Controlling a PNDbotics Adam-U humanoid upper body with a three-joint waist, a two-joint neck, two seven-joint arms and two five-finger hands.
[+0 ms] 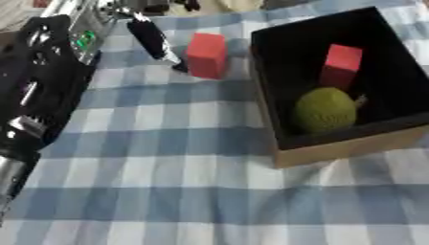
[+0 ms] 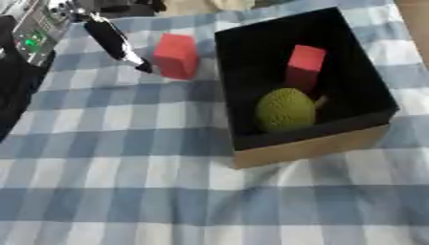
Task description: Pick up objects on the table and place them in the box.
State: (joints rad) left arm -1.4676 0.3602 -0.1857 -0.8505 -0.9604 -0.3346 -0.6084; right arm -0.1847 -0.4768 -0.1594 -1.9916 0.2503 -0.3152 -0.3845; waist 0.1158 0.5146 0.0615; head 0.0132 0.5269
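A red block point(image 1: 206, 55) stands on the checked cloth just left of the box point(image 1: 348, 149), a cardboard box with a black inside. In the box lie a second red block point(image 1: 342, 64), leaning at the back, and a round green fruit point(image 1: 325, 110) in front of it. My left hand point(image 1: 153, 38) reaches in from the upper left. One straight black finger slants down to the table block's left side, its tip at or almost at the block's lower edge. The rest of that hand is cut off at the top edge. My right hand shows in no view.
My left arm point(image 1: 42, 86), black with silver joints, fills the left edge. The blue-and-white checked cloth point(image 1: 184, 191) covers the table. Something beige point(image 2: 193, 5) lies at the far edge.
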